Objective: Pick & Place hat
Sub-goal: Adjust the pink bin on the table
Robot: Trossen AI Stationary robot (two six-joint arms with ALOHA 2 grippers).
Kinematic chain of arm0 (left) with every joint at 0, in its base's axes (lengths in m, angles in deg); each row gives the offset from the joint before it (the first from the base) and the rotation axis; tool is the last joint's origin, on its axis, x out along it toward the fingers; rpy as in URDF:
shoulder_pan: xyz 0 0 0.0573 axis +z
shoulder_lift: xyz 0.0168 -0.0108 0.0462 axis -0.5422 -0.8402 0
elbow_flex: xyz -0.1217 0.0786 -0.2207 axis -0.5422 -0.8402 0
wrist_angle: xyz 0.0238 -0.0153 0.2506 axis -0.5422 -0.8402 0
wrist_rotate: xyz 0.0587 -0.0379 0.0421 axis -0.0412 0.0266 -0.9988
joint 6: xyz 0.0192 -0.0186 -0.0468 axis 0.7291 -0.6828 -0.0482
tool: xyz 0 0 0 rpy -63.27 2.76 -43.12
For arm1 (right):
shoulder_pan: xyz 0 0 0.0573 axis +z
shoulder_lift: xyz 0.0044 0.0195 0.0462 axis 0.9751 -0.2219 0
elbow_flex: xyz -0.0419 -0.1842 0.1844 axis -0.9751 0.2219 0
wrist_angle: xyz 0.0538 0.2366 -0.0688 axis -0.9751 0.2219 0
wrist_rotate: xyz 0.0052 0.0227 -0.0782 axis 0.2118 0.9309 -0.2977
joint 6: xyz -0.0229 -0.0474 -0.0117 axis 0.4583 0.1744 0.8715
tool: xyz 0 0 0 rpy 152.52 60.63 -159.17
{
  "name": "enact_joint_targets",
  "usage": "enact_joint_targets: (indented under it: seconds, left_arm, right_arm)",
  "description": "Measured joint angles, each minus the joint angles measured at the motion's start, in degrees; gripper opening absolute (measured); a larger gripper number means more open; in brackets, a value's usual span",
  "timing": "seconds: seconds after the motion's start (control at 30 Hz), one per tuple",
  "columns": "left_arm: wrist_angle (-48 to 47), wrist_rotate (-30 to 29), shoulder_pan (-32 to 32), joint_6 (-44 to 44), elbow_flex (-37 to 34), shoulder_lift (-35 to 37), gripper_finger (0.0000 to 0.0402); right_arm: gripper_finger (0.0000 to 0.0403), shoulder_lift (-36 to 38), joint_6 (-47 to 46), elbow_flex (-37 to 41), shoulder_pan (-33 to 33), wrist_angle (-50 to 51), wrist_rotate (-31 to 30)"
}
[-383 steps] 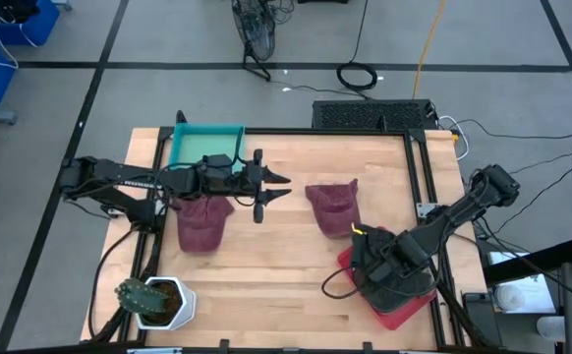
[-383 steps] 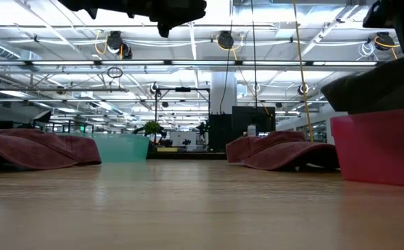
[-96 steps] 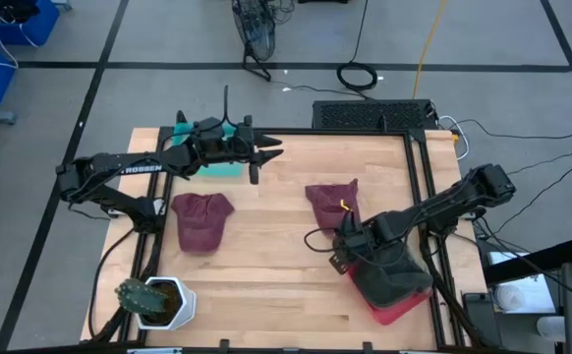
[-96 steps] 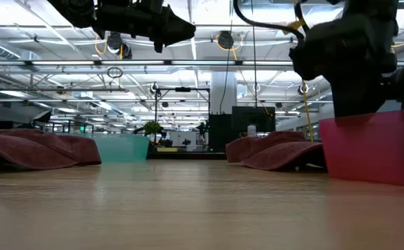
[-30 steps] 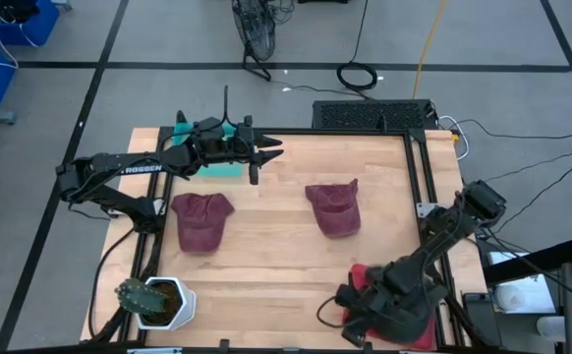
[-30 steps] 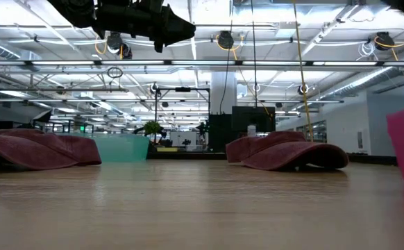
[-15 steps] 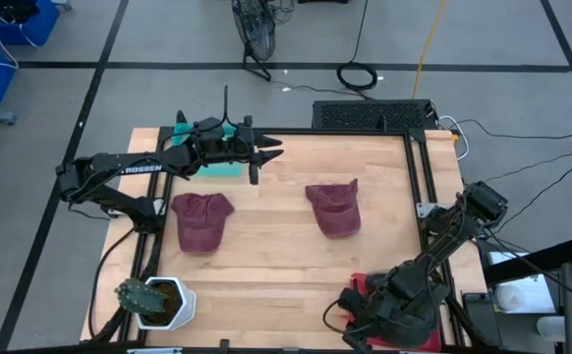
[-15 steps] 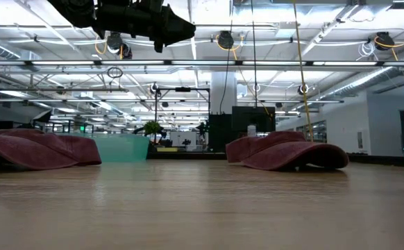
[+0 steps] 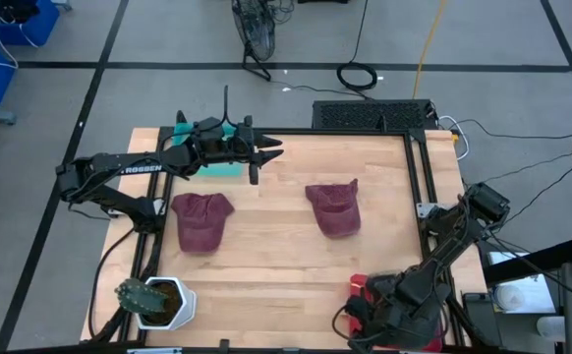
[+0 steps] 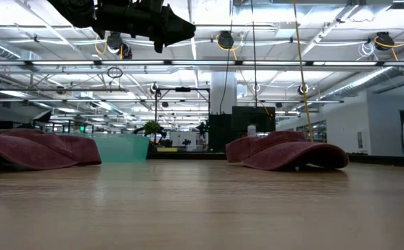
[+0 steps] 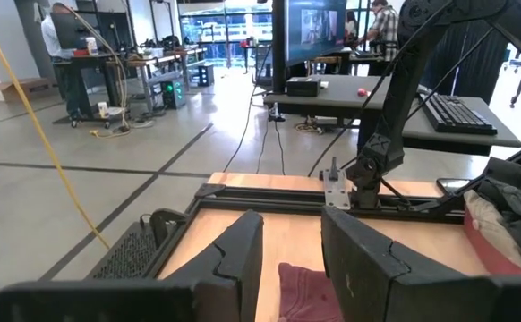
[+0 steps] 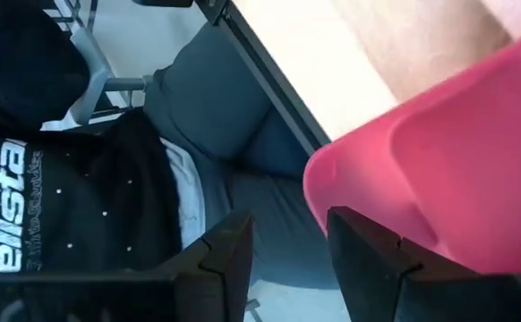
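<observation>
**Two maroon caps lie on the bench as both arms hang clear of them**

The left gripper (image 9: pixel 266 157) hovers above the far side of the wooden table (image 9: pixel 276 265), its dark fingers (image 11: pixel 243 255) set a narrow gap apart with nothing between them — just behind it sits a teal bin (image 9: pixel 207 147) at the table's far-left corner. Ahead of those fingers, in the left wrist view, one maroon hat (image 11: pixel 307 288) lies on the wood, well apart from the jaws. From above, that hat (image 9: pixel 334 207) rests right of centre, while a second maroon hat (image 9: pixel 200 219) lies flat below and short of the left gripper, untouched.

The right gripper (image 9: pixel 365 329) is folded low at the near-right corner, over a red bin (image 9: pixel 362 286). Its fingers (image 12: pixel 220 259) stand slightly apart and grip nothing — the red bin's rim (image 12: pixel 439 179) sits just beside one finger, and a person's dark printed shirt (image 12: pixel 55 215) shows beyond the table edge.

A small potted cactus (image 9: pixel 153 298) stands at the near-left corner, well away from both grippers.
</observation>
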State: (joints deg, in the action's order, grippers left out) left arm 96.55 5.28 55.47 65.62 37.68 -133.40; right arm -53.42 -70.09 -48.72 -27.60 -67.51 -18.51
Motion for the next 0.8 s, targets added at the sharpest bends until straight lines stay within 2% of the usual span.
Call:
enact_joint_targets:
  seconds: [0.23,0.37,0.53,0.67,0.8]
  left_arm:
    - [0.0,0.02,0.0,0.01,0.0,0.0,0.012]
    - [0.0,0.02,-0.02,-0.04,0.0,0.0,0.012]
    - [0.04,0.02,-0.01,-0.11,0.0,0.0,0.012]
    - [0.07,0.01,0.0,-0.13,0.0,0.0,0.012]
    - [0.08,0.13,-0.04,-0.17,0.0,0.0,0.012]
  right_arm:
    - [0.013,-0.07,3.15,0.08,-0.38,-4.67,0.91]
    - [0.013,1.31,9.92,0.14,-2.47,-5.35,0.21]
    - [0.013,5.92,19.49,0.13,-5.88,-5.27,-4.28]
    - [0.013,10.33,24.83,0.1,-8.87,1.12,-10.09]
    - [0.013,13.66,25.64,0.05,-13.5,16.3,-19.21]
